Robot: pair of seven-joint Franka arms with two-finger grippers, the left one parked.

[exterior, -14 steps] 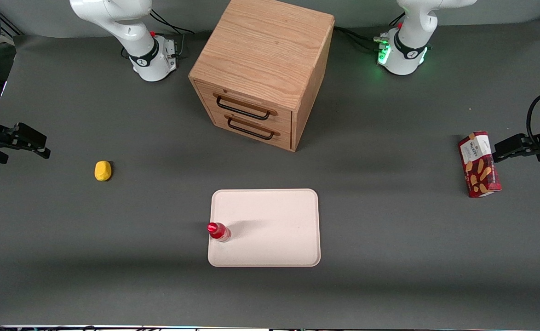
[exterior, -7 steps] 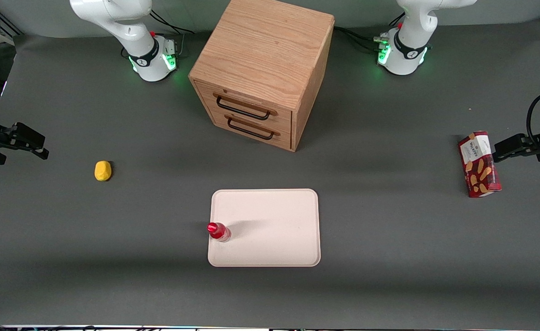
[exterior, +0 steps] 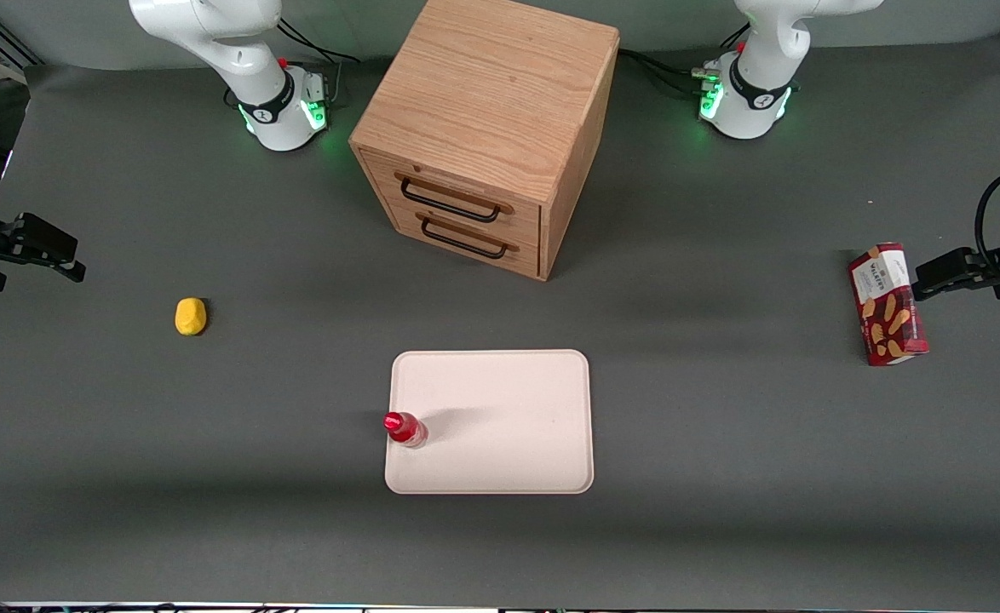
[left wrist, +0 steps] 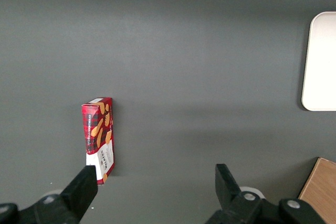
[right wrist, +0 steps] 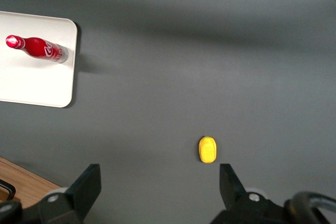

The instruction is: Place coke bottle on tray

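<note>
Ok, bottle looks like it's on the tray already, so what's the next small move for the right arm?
Probably none beyond parking. The coke bottle stands upright on the tray, just inside its edge toward the working arm's end. The gripper is open, empty and far off near that table end, so I'd leave the bottle alone.

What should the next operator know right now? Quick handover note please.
Tool: open, holding nothing, up above the table at the working arm's end, close to the yellow object.
Coke bottle: upright on the tray, just inside the rim on the working arm's side.
Done: bottle is on the tray and released.
Left: nothing for the placement; park the arm if wanted.
</note>
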